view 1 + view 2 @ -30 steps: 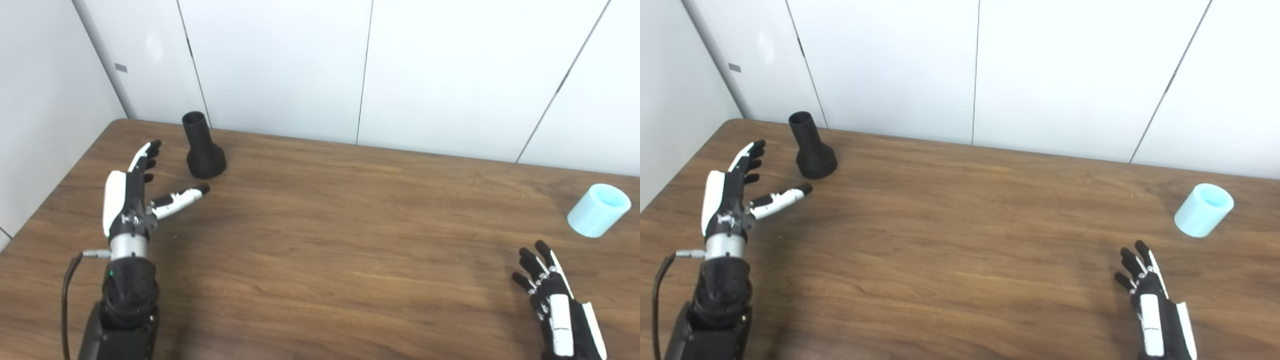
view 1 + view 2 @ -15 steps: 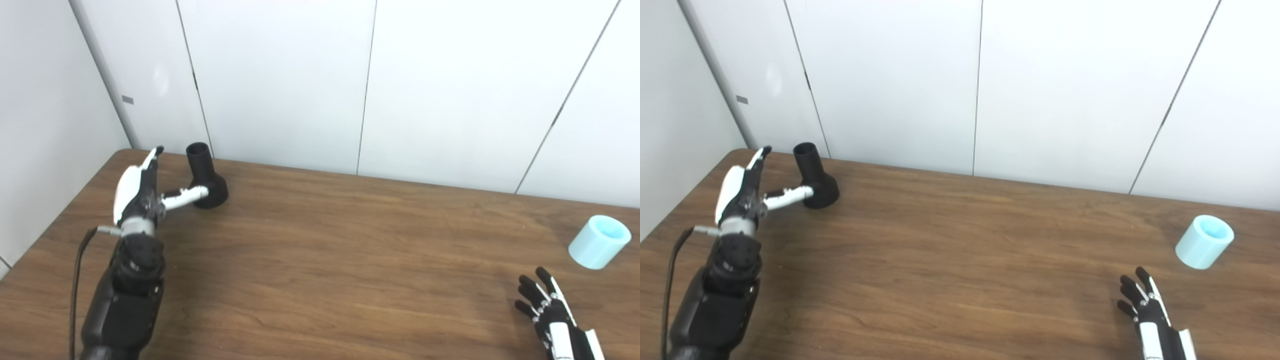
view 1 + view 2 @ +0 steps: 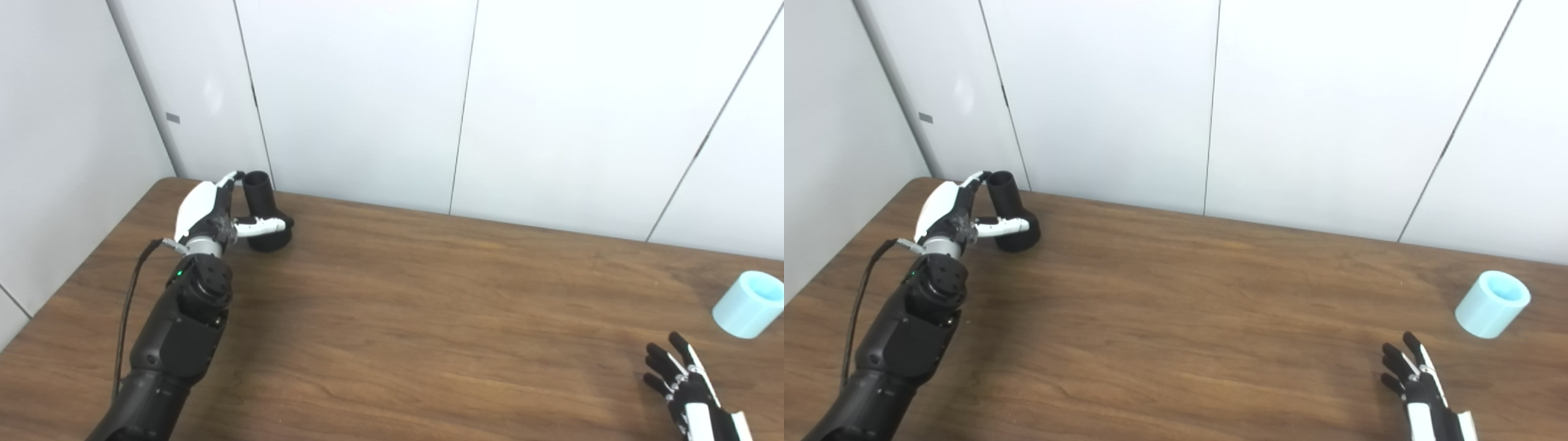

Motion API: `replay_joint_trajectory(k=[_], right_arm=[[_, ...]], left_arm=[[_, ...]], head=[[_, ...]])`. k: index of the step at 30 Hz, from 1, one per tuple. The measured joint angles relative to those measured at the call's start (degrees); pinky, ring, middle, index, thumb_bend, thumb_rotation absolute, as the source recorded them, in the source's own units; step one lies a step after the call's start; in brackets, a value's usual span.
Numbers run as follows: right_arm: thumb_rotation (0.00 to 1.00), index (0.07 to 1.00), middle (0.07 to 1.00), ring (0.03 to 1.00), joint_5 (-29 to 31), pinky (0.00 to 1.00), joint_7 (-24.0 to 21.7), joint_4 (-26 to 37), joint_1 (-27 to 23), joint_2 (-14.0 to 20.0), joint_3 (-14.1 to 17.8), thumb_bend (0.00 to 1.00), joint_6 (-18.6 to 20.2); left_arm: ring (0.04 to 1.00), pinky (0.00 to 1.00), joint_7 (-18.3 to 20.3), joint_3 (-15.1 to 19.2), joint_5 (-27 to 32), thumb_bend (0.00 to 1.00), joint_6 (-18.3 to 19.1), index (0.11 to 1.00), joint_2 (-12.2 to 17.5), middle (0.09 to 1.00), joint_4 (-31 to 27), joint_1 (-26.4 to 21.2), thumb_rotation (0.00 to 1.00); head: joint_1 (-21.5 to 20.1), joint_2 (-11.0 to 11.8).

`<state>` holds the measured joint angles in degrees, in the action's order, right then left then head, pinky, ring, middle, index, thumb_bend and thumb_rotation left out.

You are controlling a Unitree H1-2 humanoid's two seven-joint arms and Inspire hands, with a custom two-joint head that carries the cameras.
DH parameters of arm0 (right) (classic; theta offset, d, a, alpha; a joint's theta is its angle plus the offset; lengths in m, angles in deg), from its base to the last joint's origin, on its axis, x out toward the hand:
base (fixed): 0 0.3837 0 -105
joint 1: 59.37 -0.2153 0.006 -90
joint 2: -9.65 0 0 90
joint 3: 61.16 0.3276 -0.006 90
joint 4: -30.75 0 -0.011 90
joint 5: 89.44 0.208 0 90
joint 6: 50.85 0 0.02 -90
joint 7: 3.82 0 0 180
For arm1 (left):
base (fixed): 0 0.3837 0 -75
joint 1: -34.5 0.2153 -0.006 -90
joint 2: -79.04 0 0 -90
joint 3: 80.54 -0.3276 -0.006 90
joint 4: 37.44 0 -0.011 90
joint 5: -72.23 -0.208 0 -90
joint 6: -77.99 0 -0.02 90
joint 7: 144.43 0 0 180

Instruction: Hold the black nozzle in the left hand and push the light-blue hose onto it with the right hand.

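i've run the left hand [image 3: 211, 211] up to the black nozzle [image 3: 264, 211], neck between spread fingers and thumb, not clamped; looks rigid, light, so i'd grip the neck; right hand [image 3: 1421, 392] splayed, empty.

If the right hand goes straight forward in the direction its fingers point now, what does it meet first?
Probably nothing. The right hand points up-table, passing left of the light-blue hose, so only bare table lies ahead. Depth is hard to judge.

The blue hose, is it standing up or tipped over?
Standing, a bit tilted. The hose rests on the table, open end up.
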<state>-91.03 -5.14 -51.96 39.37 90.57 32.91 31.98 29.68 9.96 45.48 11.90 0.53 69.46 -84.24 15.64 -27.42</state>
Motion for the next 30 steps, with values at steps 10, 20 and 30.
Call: replay_joint_trajectory(k=[10,20,30], right_arm=[[1.00,0.933,0.833,0.874,-2.91,0.91,1.34,-0.12,-0.19,0.00,-0.09,0.62,-0.66],[1.00,0.931,0.795,0.855,-5.15,0.93,2.75,-0.09,-0.19,-0.18,-0.05,0.69,-0.51],[1.00,0.933,0.784,0.859,-6.17,0.98,3.51,-0.01,-0.17,-0.17,-0.14,0.65,-0.49]], left_arm=[[1.000,1.00,1.18,-0.99,-0.02,1.00,0.32,0.941,0.00,0.975,2.65,-0.85,0.31],[0.937,1.00,1.06,-3.66,-3.26,0.99,2.48,0.869,0.60,0.896,6.98,-1.59,0.34],[0.955,1.00,0.02,-4.81,-4.17,0.97,2.53,0.852,0.42,0.885,9.95,-2.38,0.32]], head=[[0.17,-0.35],[-0.09,-0.97],[-0.44,-1.58]])
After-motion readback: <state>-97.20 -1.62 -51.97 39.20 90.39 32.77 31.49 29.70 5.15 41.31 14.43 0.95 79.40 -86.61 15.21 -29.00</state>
